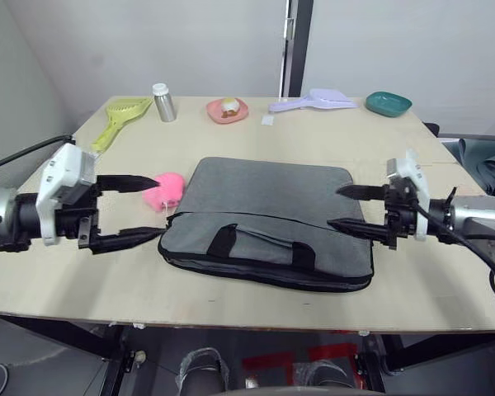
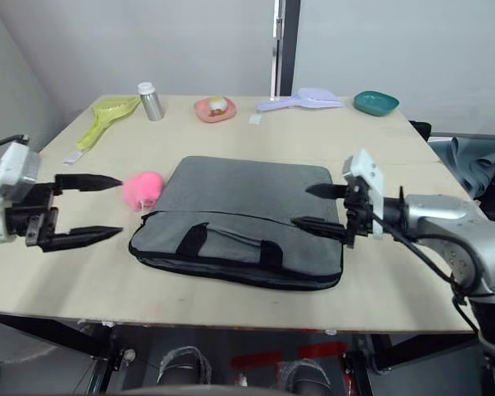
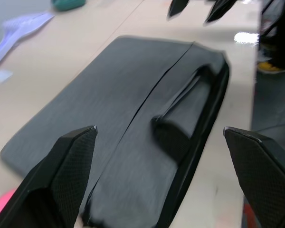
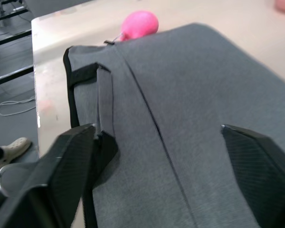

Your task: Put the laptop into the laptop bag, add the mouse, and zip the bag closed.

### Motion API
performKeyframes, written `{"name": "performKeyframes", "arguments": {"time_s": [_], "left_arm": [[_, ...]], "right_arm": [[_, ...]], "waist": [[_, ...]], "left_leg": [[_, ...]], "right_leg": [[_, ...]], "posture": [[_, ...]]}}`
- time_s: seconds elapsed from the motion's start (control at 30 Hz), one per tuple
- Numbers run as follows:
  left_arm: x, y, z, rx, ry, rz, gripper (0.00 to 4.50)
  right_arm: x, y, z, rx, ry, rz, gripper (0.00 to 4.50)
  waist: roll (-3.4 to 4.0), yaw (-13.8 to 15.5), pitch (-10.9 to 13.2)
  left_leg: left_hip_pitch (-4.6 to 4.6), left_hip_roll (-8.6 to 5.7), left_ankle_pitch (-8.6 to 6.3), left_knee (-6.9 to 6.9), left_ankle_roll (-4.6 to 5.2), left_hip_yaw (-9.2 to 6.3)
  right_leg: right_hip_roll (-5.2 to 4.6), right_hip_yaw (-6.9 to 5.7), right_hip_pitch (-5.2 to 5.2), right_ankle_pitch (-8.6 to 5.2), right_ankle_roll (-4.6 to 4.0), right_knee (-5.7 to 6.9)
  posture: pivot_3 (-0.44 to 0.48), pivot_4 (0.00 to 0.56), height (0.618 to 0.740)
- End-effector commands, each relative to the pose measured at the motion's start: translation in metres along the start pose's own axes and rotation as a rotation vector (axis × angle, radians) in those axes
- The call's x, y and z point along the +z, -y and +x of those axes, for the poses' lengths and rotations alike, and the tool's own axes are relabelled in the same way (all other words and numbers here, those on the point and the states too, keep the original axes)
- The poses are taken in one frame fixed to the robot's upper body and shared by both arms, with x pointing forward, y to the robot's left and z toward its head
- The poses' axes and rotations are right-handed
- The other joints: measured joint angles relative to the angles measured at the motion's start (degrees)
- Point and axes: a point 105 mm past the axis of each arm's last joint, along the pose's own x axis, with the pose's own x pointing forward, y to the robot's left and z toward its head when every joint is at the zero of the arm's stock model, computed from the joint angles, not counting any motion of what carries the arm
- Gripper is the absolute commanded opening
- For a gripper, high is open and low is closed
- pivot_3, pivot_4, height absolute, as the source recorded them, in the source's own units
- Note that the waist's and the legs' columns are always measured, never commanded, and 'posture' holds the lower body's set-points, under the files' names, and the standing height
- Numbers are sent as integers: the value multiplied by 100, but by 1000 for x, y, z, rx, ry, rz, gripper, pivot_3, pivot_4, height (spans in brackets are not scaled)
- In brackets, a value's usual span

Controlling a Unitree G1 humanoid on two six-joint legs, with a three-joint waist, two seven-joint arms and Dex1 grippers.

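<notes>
So the laptop bag (image 1: 268,223) is lying flat in the middle of the wooden table (image 1: 412,280), handles toward the robot. I can't spot a laptop or a white mouse anywhere, so my guess is they're already inside, though nothing here proves it. The zipper along the near edge looks run shut as far as I can tell, but the corner nearest the pink toy is hard to read. If that's right, the job is basically wrapped up, or just a last zip check is left.

Left gripper (image 1: 136,211) hangs just off the bag's left end, fingers spread wide, nothing in them. Right gripper (image 1: 353,208) sits at the bag's right end, also spread and empty, lower finger over the middle of the bag's right edge.

Pink plush toy (image 1: 167,190) is beside the middle of the bag's left edge. Well behind the bag: a yellow-green scoop (image 1: 120,115), metal bottle (image 1: 163,102), pink dish (image 1: 228,109), lilac scoop (image 1: 315,101), teal dish (image 1: 388,103). Plain pale walls behind, grey floor below.
</notes>
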Motion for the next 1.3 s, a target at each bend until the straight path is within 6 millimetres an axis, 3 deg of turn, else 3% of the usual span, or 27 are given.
{"name": "performKeyframes", "arguments": {"time_s": [0.03, 0.23, 0.33, 0.53, 0.67, 0.8, 1.0, 1.17, 1.3], "left_arm": [[11, 9, 13, -64, 63, 30, 4500], [14, 8, 26, -126, 118, 32, 4500], [5, 2, 19, -101, 95, 2, 4500], [3, -13, 19, -79, 101, -27, 4500], [0, -21, 18, -61, 102, -42, 4500], [-7, -26, 15, -30, 86, -64, 4500], [-15, -39, 3, 43, 71, -81, 4500], [-37, -84, -25, 273, 81, -215, 4500], [-66, -114, -32, 429, 49, -369, 4500]], "right_arm": [[-8, 8, 4, -18, -19, 8, 2984], [-25, 18, 18, 12, -40, 34, 898], [-24, 15, 29, 66, -15, 46, 15], [-33, 14, 51, 115, -14, 51, 15], [-60, 15, 64, 136, -53, 85, 15], [-92, 21, 63, 119, -130, 145, 15], [-110, 22, 56, 115, -182, 156, 15], [-117, 24, 61, 119, -223, 135, 15], [-112, 25, 63, 129, -223, 122, 15]], "waist": [[-1, -5, -1], [-2, -20, -3], [-2, -45, -3], [-3, -23, -5], [-9, -15, -8], [-14, -29, -22], [-31, -18, -76], [-34, -12, -108], [-35, -12, -145]], "left_leg": [[1, 0, 0, 4, 0, 0], [-1, 0, 0, 11, 0, 0], [-2, 0, 1, 17, 0, 2], [-3, 3, 1, 26, -1, -1], [-3, 1, 0, 34, -2, -3], [1, 2, -1, 38, -4, -4], [16, 2, -3, 49, -5, -8], [68, 2, -5, 51, -8, -9], [96, 0, -6, 50, -10, -10]], "right_leg": [[0, 0, 1, 0, 0, 2], [1, 3, 0, 0, 0, 8], [1, 7, -4, 0, 0, 17], [4, 6, -5, 0, 0, 28], [0, 5, -3, 0, 0, 33], [1, 6, -2, 0, 0, 44], [0, 6, 18, 0, 0, 50], [-1, 7, 64, -1, 1, 53], [-1, 10, 88, -1, 1, 57]], "posture": [[0, 150, 740], [0, 150, 740], [0, 150, 740], [0, 150, 740], [0, 150, 740], [0, 150, 740], [0, 150, 740], [0, 150, 740], [0, 150, 740]]}}
